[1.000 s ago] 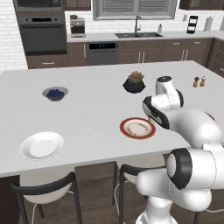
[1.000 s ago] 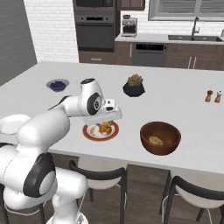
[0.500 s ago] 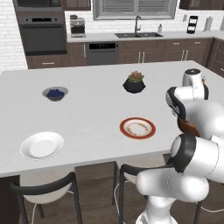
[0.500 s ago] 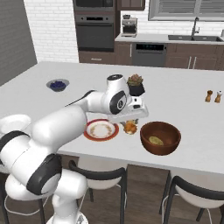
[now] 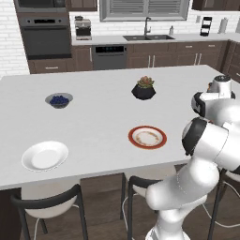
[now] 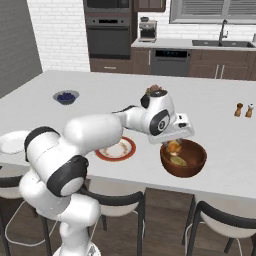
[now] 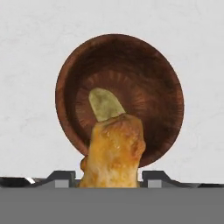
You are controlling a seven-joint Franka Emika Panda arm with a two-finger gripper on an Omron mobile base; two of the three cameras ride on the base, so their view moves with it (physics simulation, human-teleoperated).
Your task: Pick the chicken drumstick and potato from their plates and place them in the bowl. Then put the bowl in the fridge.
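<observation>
My gripper (image 6: 173, 146) is shut on the chicken drumstick (image 6: 173, 147), a golden-brown lump hanging just above the near-left side of the wooden bowl (image 6: 194, 168). In the hand view the gripper (image 7: 114, 177) looks straight down past the drumstick (image 7: 114, 151) into the bowl (image 7: 151, 76), where the potato (image 7: 105, 104) lies on the bottom. The potato (image 6: 179, 161) also shows inside the bowl from the right base. The red-rimmed plate (image 6: 103, 155) (image 5: 134, 136) and the plain white plate (image 5: 44, 155) (image 6: 10, 141) have no food on them. The fridge is out of view.
A small grey bowl of blueberries (image 5: 59, 100) (image 6: 65, 96) and a black plant pot (image 5: 143, 89) (image 6: 156, 90) stand farther back on the island. Two shakers (image 6: 244, 110) sit at the right. Stools (image 6: 120, 200) line the near edge.
The arm has swung right, carrying the drumstick from above the red-rimmed plate to above the bowl. The grip has stayed the same.
</observation>
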